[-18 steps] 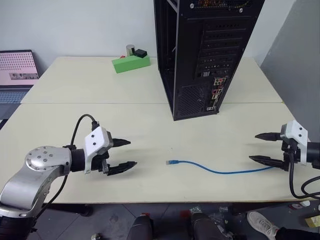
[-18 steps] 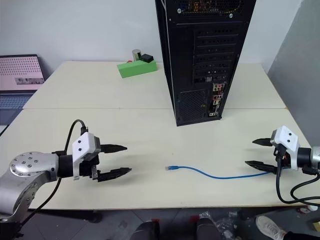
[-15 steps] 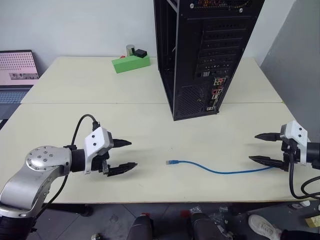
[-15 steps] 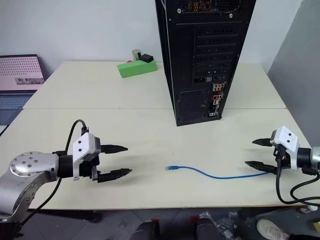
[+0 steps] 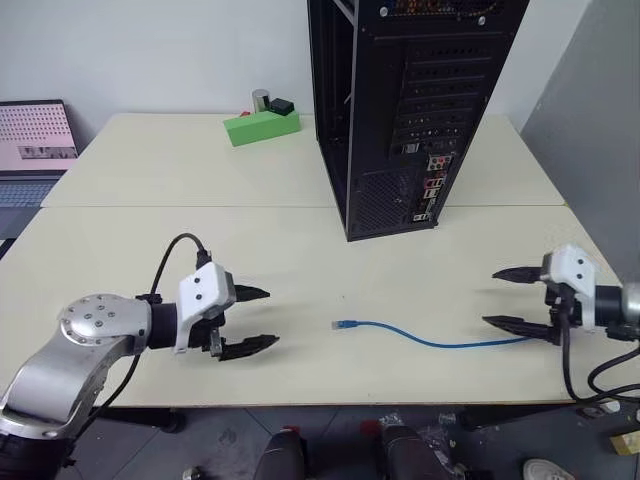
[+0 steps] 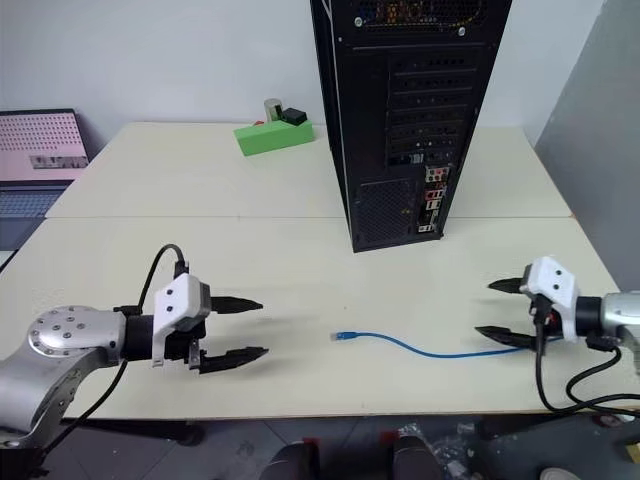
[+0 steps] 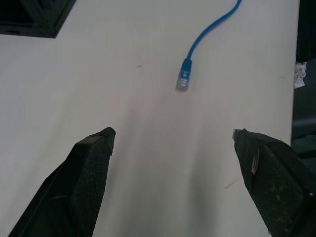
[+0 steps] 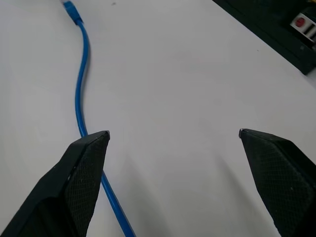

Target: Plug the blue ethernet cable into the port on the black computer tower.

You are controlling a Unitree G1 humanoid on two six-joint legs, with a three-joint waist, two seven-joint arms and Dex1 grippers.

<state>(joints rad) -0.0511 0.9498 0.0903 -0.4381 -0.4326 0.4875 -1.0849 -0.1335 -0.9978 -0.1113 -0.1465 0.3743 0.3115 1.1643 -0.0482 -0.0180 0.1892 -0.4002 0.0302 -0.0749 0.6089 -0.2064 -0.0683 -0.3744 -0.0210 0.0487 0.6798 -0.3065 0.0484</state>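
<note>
Blue ethernet cable [image 5: 430,338] flat on table [image 5: 300,250], between left fingers [image 5: 258,294] and right fingers [image 5: 510,323]; both pairs spread, empty.

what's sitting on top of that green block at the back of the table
On the green block stand a small silvery cylinder and a small black box. What they are, and anything behind them, cannot be told.

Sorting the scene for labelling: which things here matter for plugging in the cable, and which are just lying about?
Job:
blue ethernet cable
black computer tower
left gripper, open
right gripper, open

Lying about:
green block
laptop
</note>
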